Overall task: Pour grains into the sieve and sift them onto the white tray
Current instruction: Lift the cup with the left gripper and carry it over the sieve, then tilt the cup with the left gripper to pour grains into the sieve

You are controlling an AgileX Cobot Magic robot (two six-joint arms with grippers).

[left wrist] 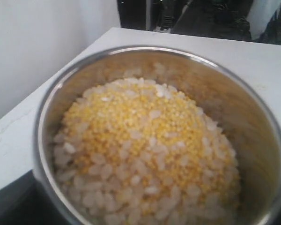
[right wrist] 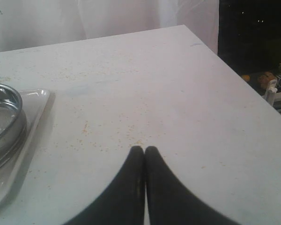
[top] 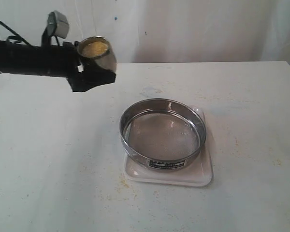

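White bench, matte top, lightly stained, with faint smudges toward the back middle. One item sits directly on it: the white tray, right of centre in the exterior view. It lies flat, has rounded corners and a low rim, and is slightly skewed to the bench's front edge. Loose yellowish specks are scattered on the bare bench around the tray, just beside its front-left corner and thinly off its right side. The right wrist view shows the bench's far corner.
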